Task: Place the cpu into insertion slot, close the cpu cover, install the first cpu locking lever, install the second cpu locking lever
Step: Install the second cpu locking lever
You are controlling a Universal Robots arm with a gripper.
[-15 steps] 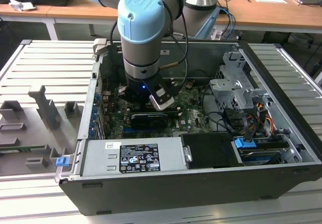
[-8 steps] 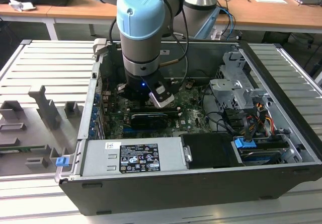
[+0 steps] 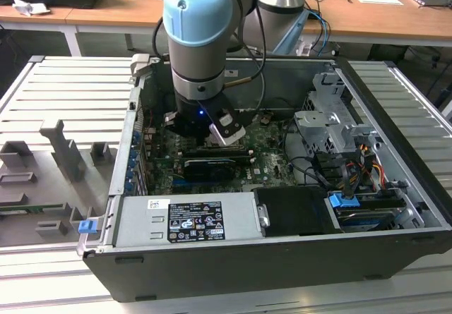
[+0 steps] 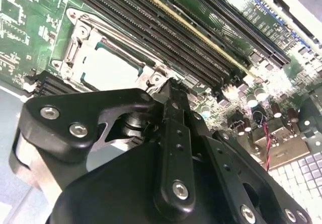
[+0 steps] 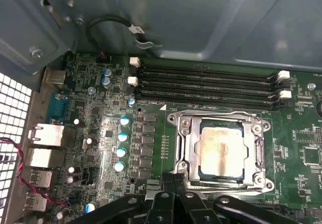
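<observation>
I see the open computer case (image 3: 233,257) lying on a ribbed metal bench (image 3: 63,95), with the arm (image 3: 201,39) reaching down into it from the far side. A grey power supply (image 3: 187,219) sits along the near wall of the case, and a drive cage (image 3: 332,120) with bundled cables fills the exterior view's right.

On the floor of the case lies the green motherboard (image 5: 100,133). In the first wrist view, four long black memory slots (image 5: 206,85) run side by side just beyond the insertion slot (image 5: 220,151).

The cpu (image 5: 221,151) sits flat in that slot, its dull silver top showing through the window of the cpu cover (image 5: 183,148), which lies down over the socket as a silver frame. I can see the same chip (image 4: 108,68) framed by the cover (image 4: 88,30) in the second wrist view.

The gripper (image 5: 173,181) is down at the socket's edge, its black fingers (image 4: 173,133) pressed together with no gap and nothing between them; the tip meets the cover frame at one side. I cannot tell whether either locking lever is latched.
</observation>
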